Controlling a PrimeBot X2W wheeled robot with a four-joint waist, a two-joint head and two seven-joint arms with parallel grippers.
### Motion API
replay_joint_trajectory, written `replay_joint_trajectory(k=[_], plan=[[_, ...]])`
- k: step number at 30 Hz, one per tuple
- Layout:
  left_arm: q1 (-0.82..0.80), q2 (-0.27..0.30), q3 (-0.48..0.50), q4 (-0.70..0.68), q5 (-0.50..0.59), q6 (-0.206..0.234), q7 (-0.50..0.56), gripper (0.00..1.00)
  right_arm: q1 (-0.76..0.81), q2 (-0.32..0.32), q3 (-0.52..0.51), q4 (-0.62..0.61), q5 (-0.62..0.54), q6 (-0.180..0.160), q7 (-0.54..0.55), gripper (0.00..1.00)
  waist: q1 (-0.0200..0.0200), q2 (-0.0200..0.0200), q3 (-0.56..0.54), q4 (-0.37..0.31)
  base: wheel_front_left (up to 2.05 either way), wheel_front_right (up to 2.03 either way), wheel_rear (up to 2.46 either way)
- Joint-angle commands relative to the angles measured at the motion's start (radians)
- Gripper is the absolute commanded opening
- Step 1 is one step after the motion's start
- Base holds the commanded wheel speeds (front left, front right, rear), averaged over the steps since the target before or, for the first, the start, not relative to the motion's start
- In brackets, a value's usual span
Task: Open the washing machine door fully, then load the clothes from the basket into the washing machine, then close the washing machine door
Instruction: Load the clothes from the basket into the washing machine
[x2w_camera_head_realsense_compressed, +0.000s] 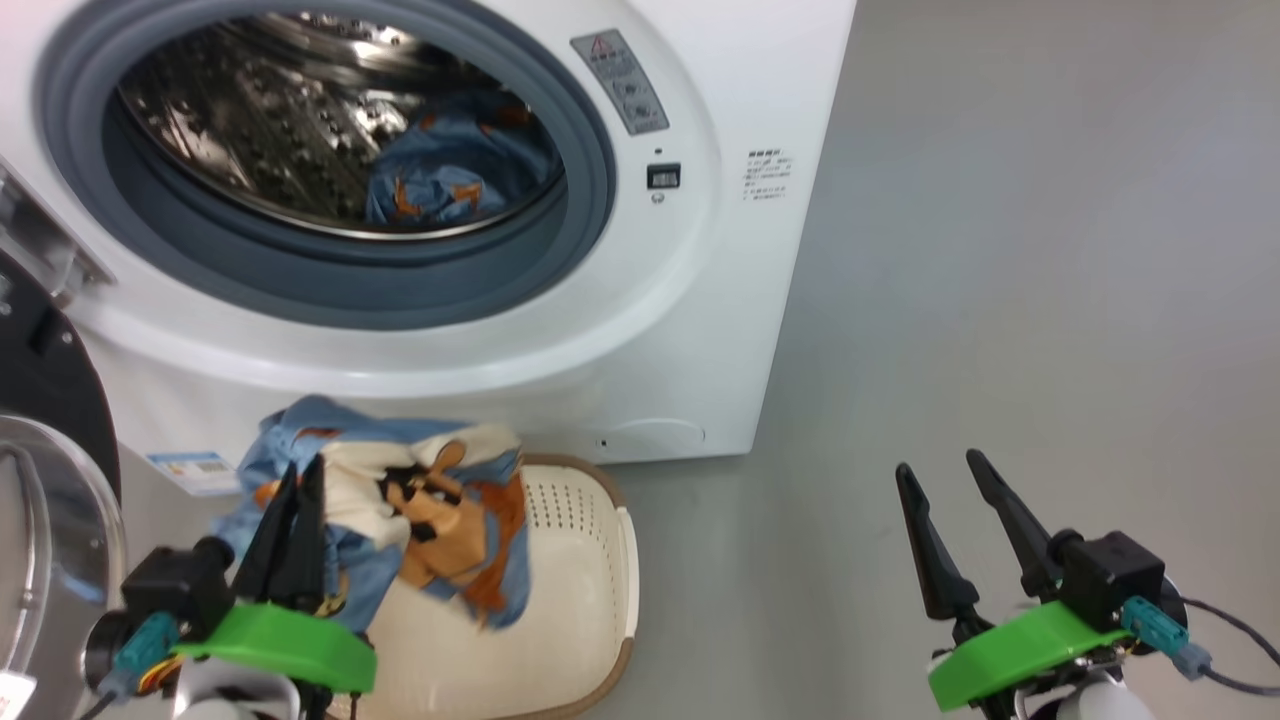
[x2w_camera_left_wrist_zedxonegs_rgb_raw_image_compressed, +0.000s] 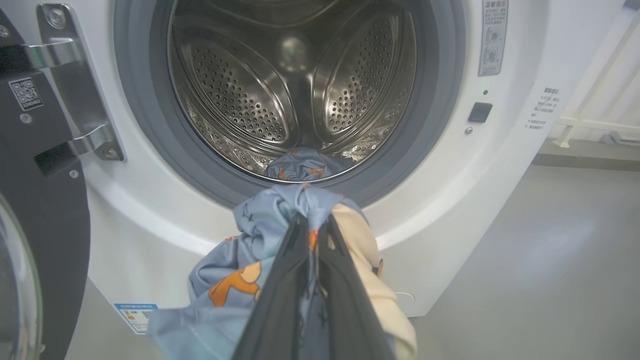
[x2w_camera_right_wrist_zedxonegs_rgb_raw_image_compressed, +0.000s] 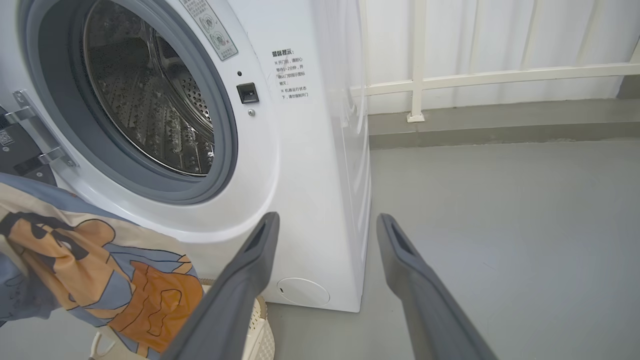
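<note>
clothes (x2w_camera_head_realsense_compressed: 430, 510) first: one piece is light blue thin fabric with little orange cartoon prints and a cream panel carrying an orange and black face. it's pinched in the left hand (x2w_camera_head_realsense_compressed: 305, 470), whose two long dark fingers are closed tight on a bunched bit of it. the rest hangs down crumpled over the basket (x2w_camera_head_realsense_compressed: 590, 560), so its long axis runs roughly top to bottom. can't tell if the hem touches the basket. a second blue piece (x2w_camera_head_realsense_compressed: 450, 170) lies low in the drum (x2w_camera_left_wrist_zedxonegs_rgb_raw_image_compressed: 240, 100).

the basket is cream perforated plastic, a rounded rectangle with a brown rim, on the grey floor (x2w_camera_head_realsense_compressed: 1000, 250) right in front of the washing machine (x2w_camera_head_realsense_compressed: 700, 330).

labels: a grey sticker with a red warning triangle (x2w_camera_head_realsense_compressed: 620, 80) beside the opening, chinese print (x2w_camera_head_realsense_compressed: 768, 176) too small for me to read, a small blue label (x2w_camera_head_realsense_compressed: 195, 470) low down, and a qr code (x2w_camera_left_wrist_zedxonegs_rgb_raw_image_compressed: 30, 93) on the door (x2w_camera_head_realsense_compressed: 40, 400).

the door stands swung open at the left, glossy black rim, clear bulging glass. the drum is perforated steel, ringed by a grey rubber gasket (x2w_camera_head_realsense_compressed: 330, 290).

the right hand (x2w_camera_head_realsense_compressed: 940, 465) is off to the right over bare floor, fingers spread apart, holding nothing.
</note>
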Motion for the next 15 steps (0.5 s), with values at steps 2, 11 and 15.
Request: replay_joint_trajectory(k=[2,11,15], plan=[[0.020,0.016,0.057,-0.056,0.027,0.009,-0.007,0.00,0.020,0.002,0.017,-0.029,-0.007,0.002,-0.005,1.00,0.0000,0.0000,-0.043,-0.009,0.00,0.00,0.00],[0.113,-0.002,0.123,-0.151,0.082,0.018,-0.007,0.00,0.052,0.002,-0.018,-0.054,-0.028,0.002,-0.005,1.00,0.0000,0.0000,-0.111,-0.024,0.00,0.00,0.00],[0.159,-0.013,0.152,-0.186,0.098,0.016,-0.007,0.00,0.058,0.002,-0.024,-0.071,-0.034,0.002,-0.005,1.00,0.0000,0.0000,-0.134,-0.034,0.00,0.00,0.00]])
